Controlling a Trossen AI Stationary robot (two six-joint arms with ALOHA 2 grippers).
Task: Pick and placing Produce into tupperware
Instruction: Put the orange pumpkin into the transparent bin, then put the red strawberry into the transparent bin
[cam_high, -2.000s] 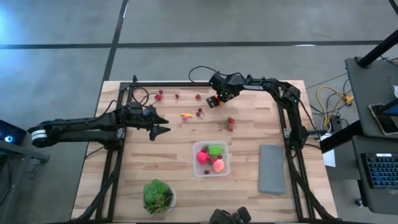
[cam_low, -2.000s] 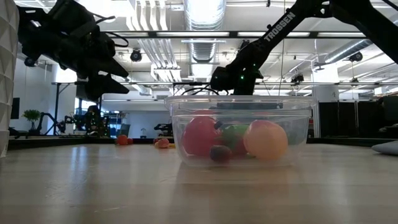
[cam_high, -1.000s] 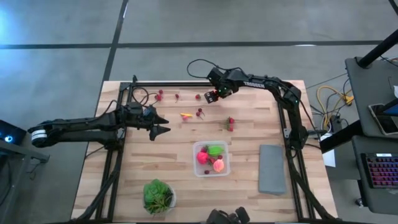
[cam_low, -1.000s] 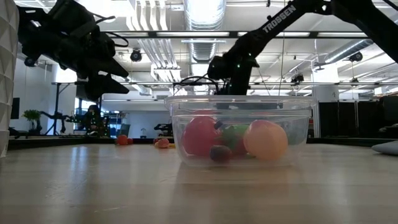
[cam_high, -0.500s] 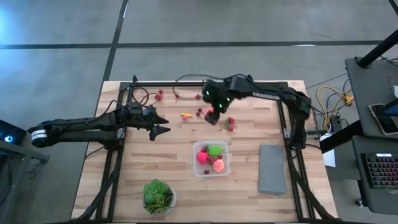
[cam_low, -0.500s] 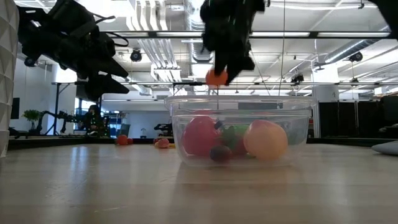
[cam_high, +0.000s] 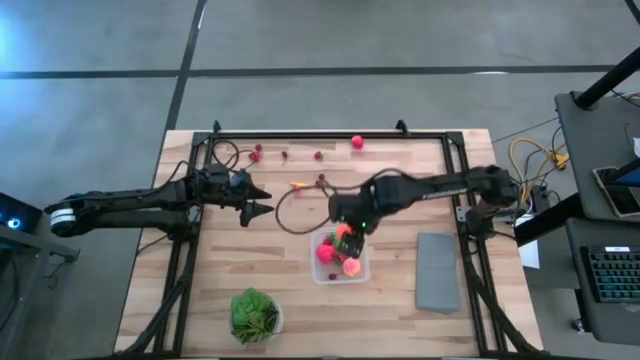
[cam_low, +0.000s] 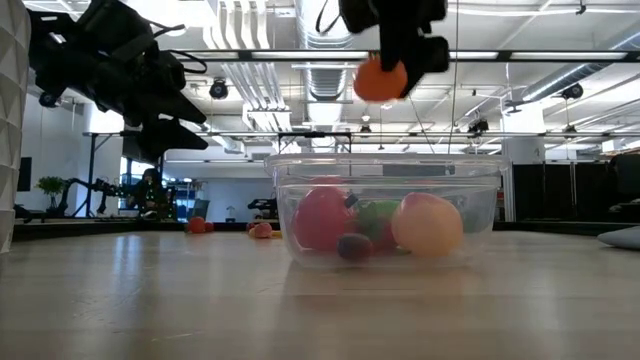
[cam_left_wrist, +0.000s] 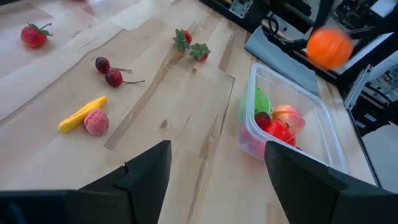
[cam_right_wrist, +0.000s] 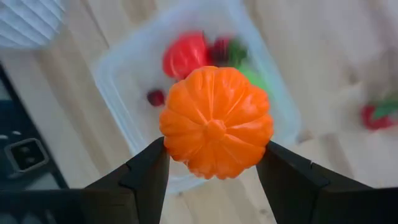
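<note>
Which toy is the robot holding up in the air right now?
Find the clear tupperware on the wooden table. Right above it, the right gripper holds an orange pumpkin between its fingers. It's the only ribbed, orange piece, and the only one off the table.

Overhead, table-level, two wrist views

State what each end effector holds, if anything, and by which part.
The right end effector grips the orange pumpkin by its ribbed sides, above the tupperware. The left end effector holds nothing.
</note>
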